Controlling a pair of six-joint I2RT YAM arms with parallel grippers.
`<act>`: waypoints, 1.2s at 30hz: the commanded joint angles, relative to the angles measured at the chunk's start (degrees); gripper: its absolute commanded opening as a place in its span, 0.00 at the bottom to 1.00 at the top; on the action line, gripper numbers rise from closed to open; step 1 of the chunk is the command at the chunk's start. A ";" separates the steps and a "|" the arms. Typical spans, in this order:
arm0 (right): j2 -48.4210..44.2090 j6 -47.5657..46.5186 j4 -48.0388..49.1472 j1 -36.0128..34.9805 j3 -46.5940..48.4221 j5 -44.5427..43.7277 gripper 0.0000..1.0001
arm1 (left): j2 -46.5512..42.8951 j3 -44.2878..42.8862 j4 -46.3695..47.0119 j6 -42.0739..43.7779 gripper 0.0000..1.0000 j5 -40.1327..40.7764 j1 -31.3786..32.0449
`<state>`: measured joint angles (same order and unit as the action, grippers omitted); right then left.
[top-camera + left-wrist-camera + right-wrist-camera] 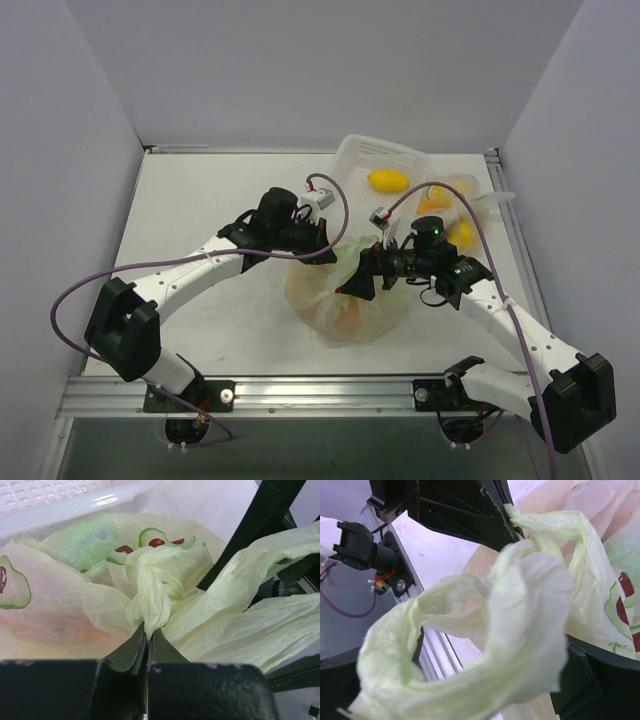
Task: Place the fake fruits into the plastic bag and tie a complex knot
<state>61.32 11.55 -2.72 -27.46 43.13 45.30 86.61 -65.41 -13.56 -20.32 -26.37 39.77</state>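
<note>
Left tool clamps plastic bag handle, hidden overhead

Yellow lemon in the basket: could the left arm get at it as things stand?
Probably not yet. The left gripper has its jaws shut on a twisted handle of the plastic bag; it would have to let go first. The lemon lies just beyond it.
</note>
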 commanded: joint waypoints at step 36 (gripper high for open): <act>9.52 13.41 16.96 -6.11 2.57 -21.03 0.00 | -10.14 6.42 0.70 10.82 0.00 1.92 13.39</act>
<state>70.32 21.37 10.00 -34.13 45.89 30.24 77.76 -62.96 -16.82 -8.25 -30.68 48.18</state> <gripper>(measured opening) 0.037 0.020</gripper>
